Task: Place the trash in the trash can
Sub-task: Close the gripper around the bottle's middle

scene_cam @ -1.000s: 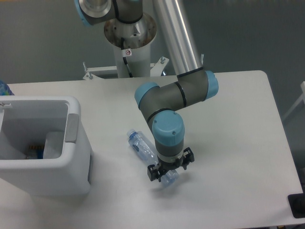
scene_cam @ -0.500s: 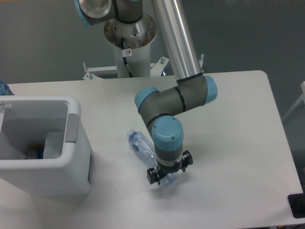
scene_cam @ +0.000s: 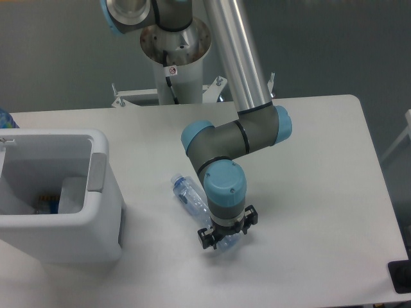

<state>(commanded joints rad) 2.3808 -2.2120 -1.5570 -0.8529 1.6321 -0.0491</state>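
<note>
A crushed clear water bottle [scene_cam: 188, 192] with a bluish label lies slanted on the white table, its cap end pointing up-left. My gripper [scene_cam: 227, 231] points straight down over the bottle's lower right end. It is open, with one finger on either side of that end. The wrist hides the part of the bottle beneath it. The trash can [scene_cam: 101, 149], a large white bin with a grey panel on its right rim, stands at the left edge. Some small items lie on its floor, among them a bluish one [scene_cam: 49, 204]; I cannot tell what they are.
The arm's base column [scene_cam: 174, 58] rises behind the table's far edge. A dark object [scene_cam: 401, 276] sits at the near right corner. A bluish thing [scene_cam: 5, 119] peeks in at the left edge behind the bin.
The gripper has sunk a little lower around the bottle's lower end. The bottle has not moved.
</note>
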